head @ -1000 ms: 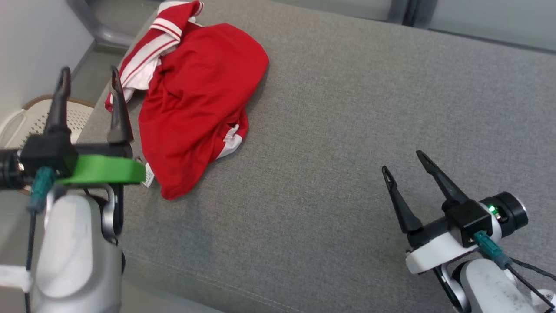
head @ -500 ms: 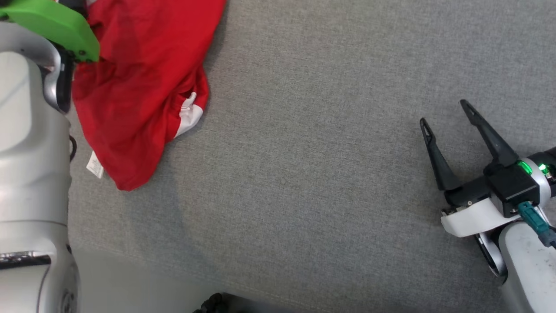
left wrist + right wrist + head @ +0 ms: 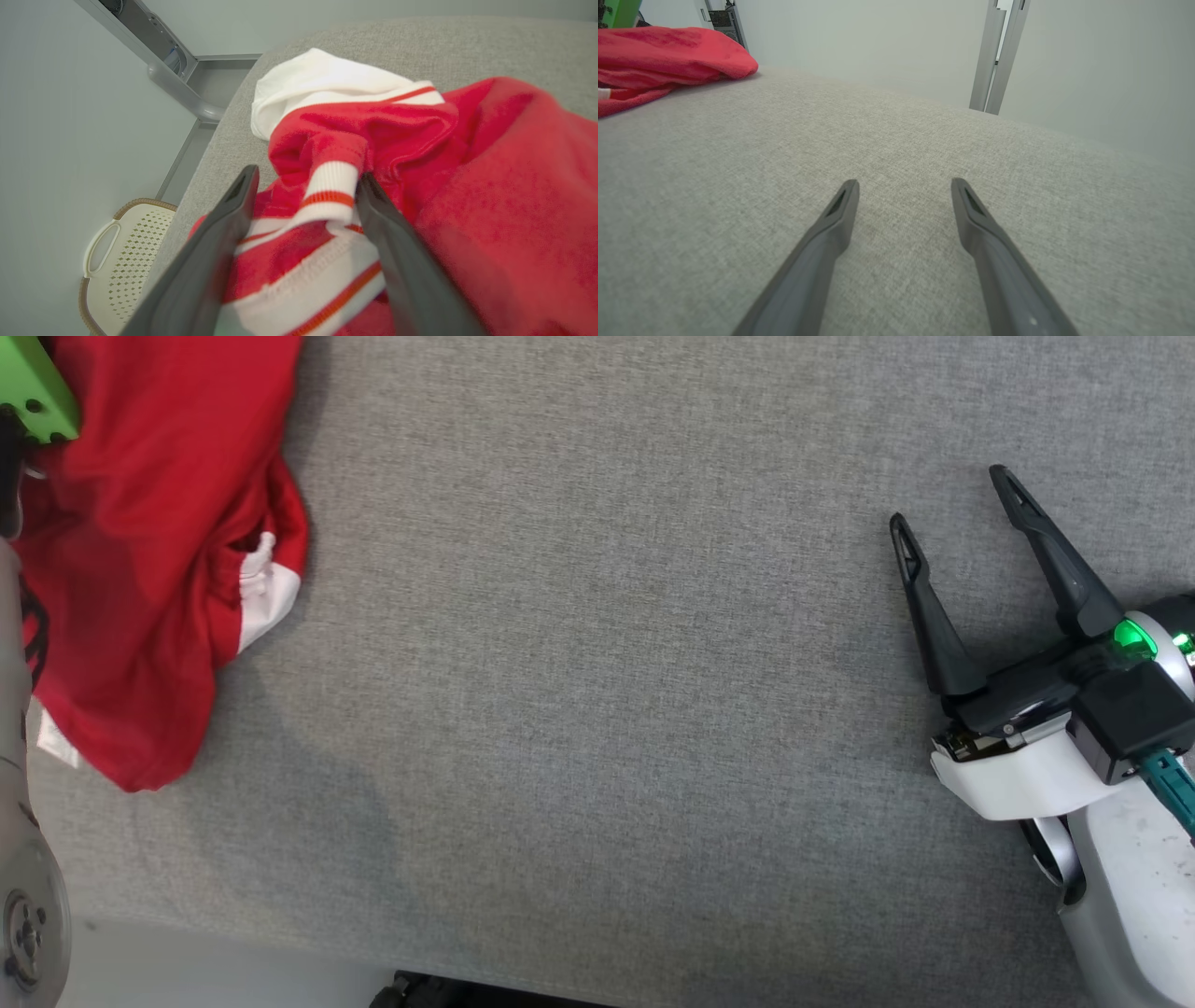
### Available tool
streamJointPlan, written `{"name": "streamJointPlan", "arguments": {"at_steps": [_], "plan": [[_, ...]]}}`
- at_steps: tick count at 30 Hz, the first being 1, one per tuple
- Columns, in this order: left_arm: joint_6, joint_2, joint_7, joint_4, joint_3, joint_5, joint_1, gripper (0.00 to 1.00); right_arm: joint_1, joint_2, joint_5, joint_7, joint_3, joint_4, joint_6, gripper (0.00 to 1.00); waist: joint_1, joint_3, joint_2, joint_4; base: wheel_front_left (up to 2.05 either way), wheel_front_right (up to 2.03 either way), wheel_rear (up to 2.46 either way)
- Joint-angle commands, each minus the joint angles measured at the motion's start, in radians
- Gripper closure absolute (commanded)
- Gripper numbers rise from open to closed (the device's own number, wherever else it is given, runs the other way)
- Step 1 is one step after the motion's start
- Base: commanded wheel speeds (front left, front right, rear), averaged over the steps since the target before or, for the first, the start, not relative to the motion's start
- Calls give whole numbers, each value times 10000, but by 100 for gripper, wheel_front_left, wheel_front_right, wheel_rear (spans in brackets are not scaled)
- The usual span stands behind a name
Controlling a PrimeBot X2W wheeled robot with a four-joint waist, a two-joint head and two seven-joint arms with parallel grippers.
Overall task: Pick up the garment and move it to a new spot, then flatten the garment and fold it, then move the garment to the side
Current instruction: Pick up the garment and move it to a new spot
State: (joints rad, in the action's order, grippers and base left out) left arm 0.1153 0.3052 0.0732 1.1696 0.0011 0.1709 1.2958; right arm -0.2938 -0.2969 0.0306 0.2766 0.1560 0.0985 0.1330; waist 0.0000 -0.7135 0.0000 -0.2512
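Straddling the striped cuff (image 3: 331, 179) of the red garment (image 3: 504, 196), the left gripper (image 3: 307, 177) stands spread, not yet pinching; the right gripper (image 3: 952, 499), likewise spread, hovers well apart. Risk: closing on cuff alone may let the bunched cloth slip free on lifting.

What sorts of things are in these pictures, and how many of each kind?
1 red and white garment
2 grippers: left gripper, right gripper
1 cream perforated basket
1 grey fabric-covered surface
Total: 5
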Motion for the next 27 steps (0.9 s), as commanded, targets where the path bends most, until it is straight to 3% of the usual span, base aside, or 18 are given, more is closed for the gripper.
{"name": "streamJointPlan", "arguments": {"at_steps": [1,3,4,5,6,17,27], "plan": [[74,38,28,109,-137,-102,135,0,488,-259,-16,-236,-236,-966,-41,0,0,-306,0,217,0,0,0],[72,9,-88,206,-269,-167,174,0,502,-280,9,-242,-303,-993,-43,0,0,-373,0,175,0,0,0],[81,-25,-138,227,-315,-186,184,26,510,-277,18,-243,-320,-1013,-43,0,0,-384,0,153,0,0,0],[84,-62,-313,211,-377,-200,212,94,506,-276,34,-250,-292,-1049,-43,0,0,-389,0,128,0,0,0],[96,-58,-429,203,-403,-188,259,100,492,-279,40,-254,-268,-1068,-43,0,0,-385,0,108,0,0,0],[-66,428,-2495,-242,-774,-400,645,100,459,104,-58,-230,42,-1070,-30,0,0,647,0,30,0,0,0],[59,809,-2976,-1253,-1283,-579,1074,100,270,1051,-206,-129,420,-1142,-24,0,0,2404,0,565,0,0,0]]}}
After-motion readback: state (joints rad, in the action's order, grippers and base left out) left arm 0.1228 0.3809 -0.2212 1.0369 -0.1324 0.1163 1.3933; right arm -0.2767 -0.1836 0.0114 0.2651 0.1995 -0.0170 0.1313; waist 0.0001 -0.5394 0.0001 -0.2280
